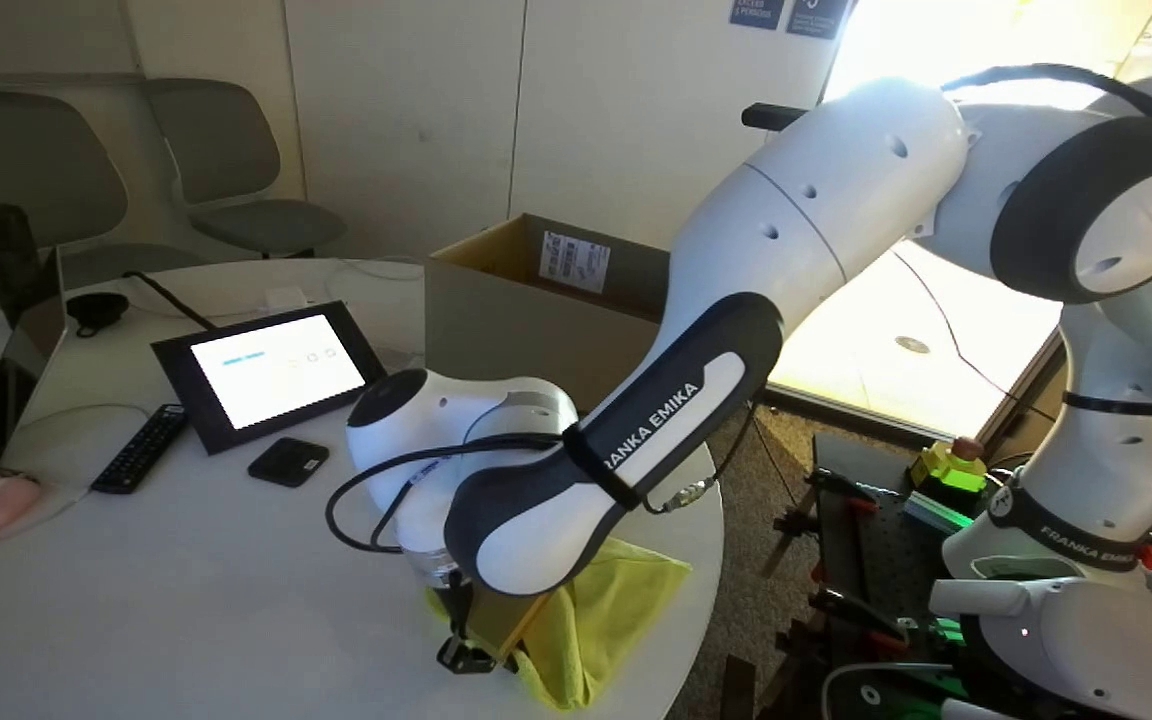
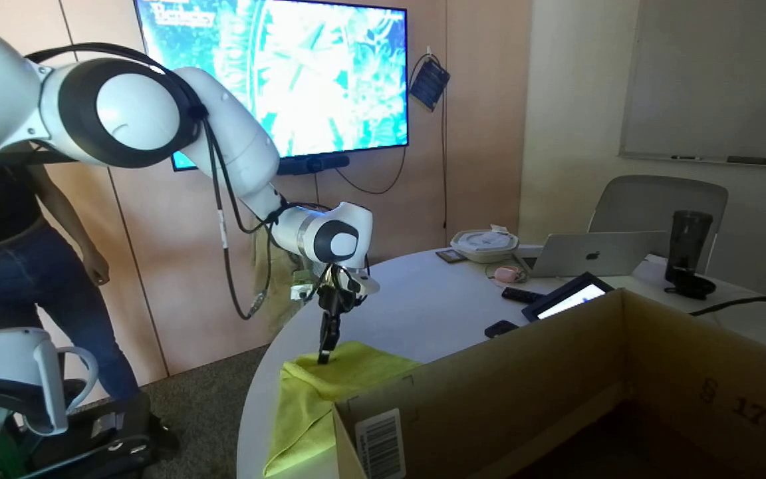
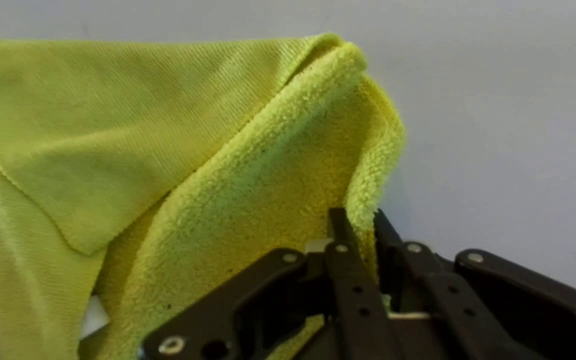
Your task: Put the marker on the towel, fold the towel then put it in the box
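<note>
The yellow-green towel (image 1: 616, 610) lies partly folded and rumpled near the table's edge. It also shows in an exterior view (image 2: 303, 426) and in the wrist view (image 3: 248, 190), where folds overlap. My gripper (image 3: 359, 217) is shut on the towel's raised edge, with the cloth pinched between both fingers. In an exterior view the gripper (image 2: 324, 356) points down onto the towel. The brown cardboard box (image 1: 516, 330) stands open on the table beyond the arm and fills the near corner of an exterior view (image 2: 503, 399). The marker is not clearly visible; folds or the gripper may hide it.
A lit tablet (image 1: 276, 370), a black remote (image 1: 141, 448) and a small black block (image 1: 288, 462) lie on the white table (image 1: 236, 600). A laptop (image 2: 596, 253), a tumbler (image 2: 685, 246) and a bowl (image 2: 484, 245) stand farther off. A person (image 2: 57, 246) stands beyond the table.
</note>
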{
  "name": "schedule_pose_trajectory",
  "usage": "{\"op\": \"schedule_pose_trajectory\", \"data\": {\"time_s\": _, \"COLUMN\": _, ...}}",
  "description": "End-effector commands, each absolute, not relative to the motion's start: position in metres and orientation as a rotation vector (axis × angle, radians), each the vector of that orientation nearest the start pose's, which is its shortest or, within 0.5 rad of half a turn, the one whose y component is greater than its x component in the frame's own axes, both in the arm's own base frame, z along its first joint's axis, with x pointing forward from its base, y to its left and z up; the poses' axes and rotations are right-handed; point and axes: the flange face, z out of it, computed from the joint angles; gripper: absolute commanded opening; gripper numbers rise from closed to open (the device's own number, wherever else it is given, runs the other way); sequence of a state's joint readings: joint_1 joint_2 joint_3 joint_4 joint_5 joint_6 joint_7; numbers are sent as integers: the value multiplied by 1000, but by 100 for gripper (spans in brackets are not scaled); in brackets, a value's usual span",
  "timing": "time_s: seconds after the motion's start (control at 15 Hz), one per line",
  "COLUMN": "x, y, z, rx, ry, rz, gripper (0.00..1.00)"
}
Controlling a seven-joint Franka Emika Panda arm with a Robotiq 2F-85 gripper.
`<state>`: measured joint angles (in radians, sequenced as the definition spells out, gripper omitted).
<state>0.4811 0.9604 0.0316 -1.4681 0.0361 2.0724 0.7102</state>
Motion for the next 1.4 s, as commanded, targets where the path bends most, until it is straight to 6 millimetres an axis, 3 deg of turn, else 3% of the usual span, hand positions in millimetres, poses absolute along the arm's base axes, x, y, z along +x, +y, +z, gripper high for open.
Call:
{"op": "schedule_pose_trajectory", "data": {"time_s": 0.0, "x": 568, "y": 316, "z": 106, "rx": -3366, "ry": 463, "rz": 537, "gripper": 11}}
{"op": "schedule_pose_trajectory", "data": {"time_s": 0.33, "x": 559, "y": 300, "z": 137, "rx": -3547, "ry": 580, "rz": 556, "gripper": 10}}
{"op": "schedule_pose_trajectory", "data": {"time_s": 0.67, "x": 538, "y": 282, "z": 140, "rx": -3646, "ry": 734, "rz": 709, "gripper": 11}}
{"op": "schedule_pose_trajectory", "data": {"time_s": 0.87, "x": 523, "y": 265, "z": 127, "rx": -3642, "ry": 893, "rz": 845, "gripper": 10}}
{"op": "schedule_pose_trajectory", "data": {"time_s": 1.33, "x": 497, "y": 221, "z": 75, "rx": -3519, "ry": 1235, "rz": 1187, "gripper": 11}}
